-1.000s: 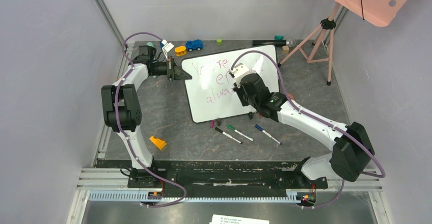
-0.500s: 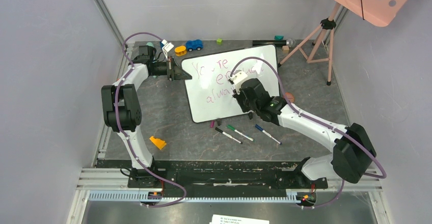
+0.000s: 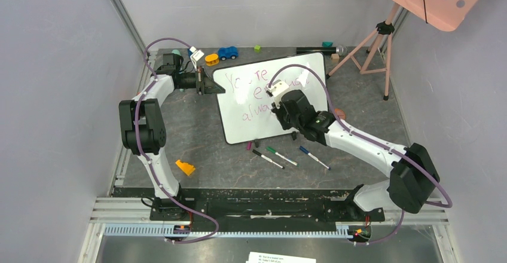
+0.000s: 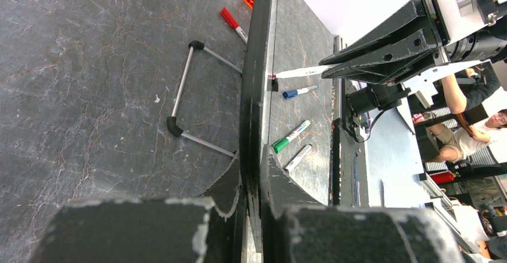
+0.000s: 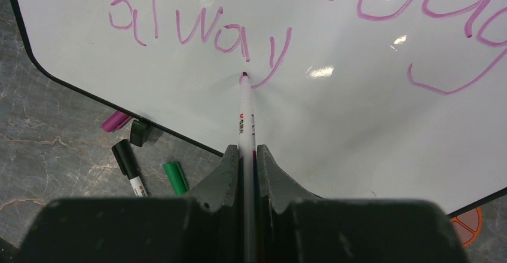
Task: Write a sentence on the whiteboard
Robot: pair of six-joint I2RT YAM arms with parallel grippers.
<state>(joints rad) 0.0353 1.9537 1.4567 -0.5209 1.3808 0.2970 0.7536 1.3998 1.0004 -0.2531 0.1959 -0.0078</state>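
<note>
1. The whiteboard [image 3: 242, 130] sits in the middle of the dark table, turned at an angle, with its left edge towards the left arm and its right part under the right arm.
2. It is a large, glossy white rectangle with a thin black frame, rounded corners and two small black feet on its near edge. Light glares off its surface.
3. The sentence [image 3: 248, 83] is in thin pink-purple handwriting: "You're" on top, a middle word partly hidden by the right arm, and "alway" [image 5: 197, 30] on the lowest line.
4. The left gripper [image 4: 251, 161] is clenched on the whiteboard's black left edge.
5. The right gripper [image 5: 245, 152] is clamped on a white marker [image 5: 245, 113]. The marker's tip touches the board just beside the lower end of the "y" tail.
6. On the table just beyond the board's near edge lie a black-capped marker [image 3: 267, 159], a green marker [image 3: 281, 155] and a blue marker [image 3: 314, 157], with a pink cap [image 5: 115, 121] beside one foot.
</note>
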